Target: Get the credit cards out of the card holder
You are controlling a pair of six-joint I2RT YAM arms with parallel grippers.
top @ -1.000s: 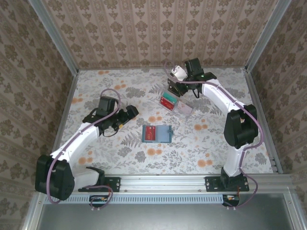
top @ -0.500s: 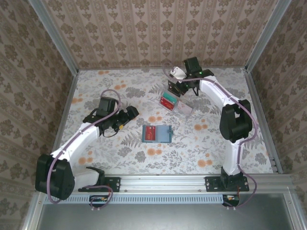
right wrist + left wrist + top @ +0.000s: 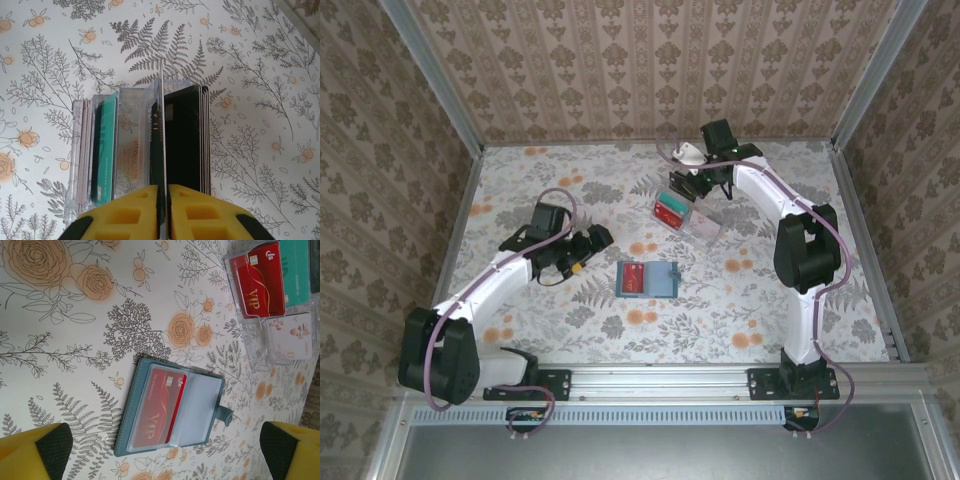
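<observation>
On the floral worktop I note left fingers wide open near the card holder, right fingers flanking an edge-on card, grip unconfirmed.

The card holder has a matt teal, leather-like cover with a stitched edge, and its clear plastic sleeve lies glossy over the red credit card. At the upper right of the left wrist view, the clear box is shiny see-through plastic on a matt, floral-printed table cover. Low in the right wrist view, moulded yellow plastic fingers flank a thin card, stiff and smooth-edged.
</observation>
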